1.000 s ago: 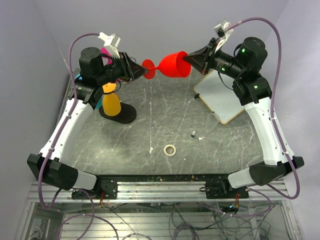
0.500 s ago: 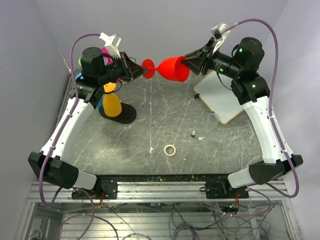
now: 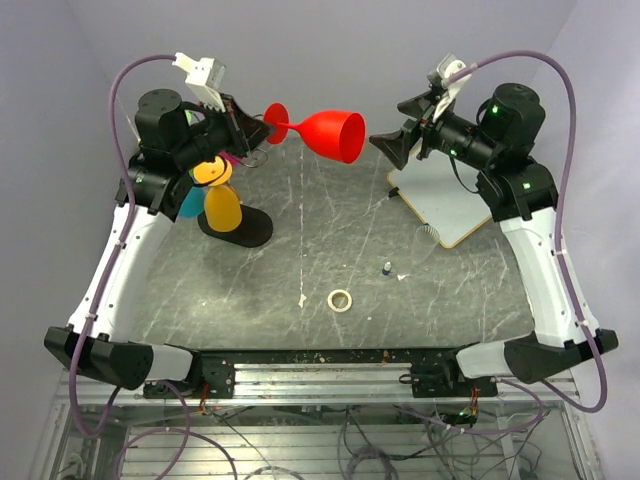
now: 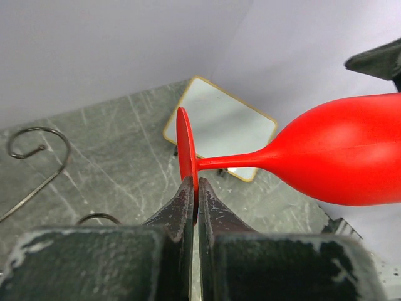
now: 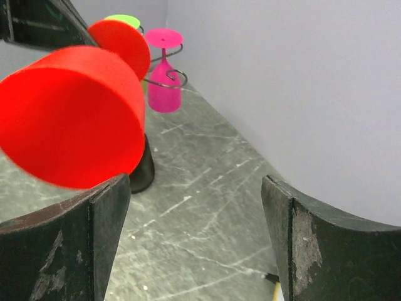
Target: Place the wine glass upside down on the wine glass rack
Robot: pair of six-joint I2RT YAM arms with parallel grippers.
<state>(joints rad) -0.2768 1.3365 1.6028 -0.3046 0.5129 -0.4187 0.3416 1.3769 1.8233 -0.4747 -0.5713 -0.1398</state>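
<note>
The red wine glass (image 3: 330, 135) lies on its side in the air over the back of the table, bowl toward the right. My left gripper (image 3: 262, 125) is shut on the edge of its round foot (image 4: 185, 147); the stem and bowl (image 4: 341, 157) stretch away to the right. My right gripper (image 3: 385, 148) stands open a little to the right of the bowl's mouth, apart from it, with the bowl (image 5: 69, 119) just past its left finger. The wine glass rack (image 3: 250, 228) stands under the left arm; its wire curls (image 4: 37, 135) show in the left wrist view.
The rack carries an orange glass (image 3: 222, 205), a teal one (image 3: 190, 205) and a pink one (image 5: 164, 88) hanging upside down. A white board with a wooden rim (image 3: 445, 200) lies at the back right. A tape ring (image 3: 340, 299) and a small dark piece (image 3: 386, 267) lie mid-table.
My right gripper has let go of the bowl, opened and drawn back to the right. My left gripper shut on the foot and carried the glass a little left and up.
</note>
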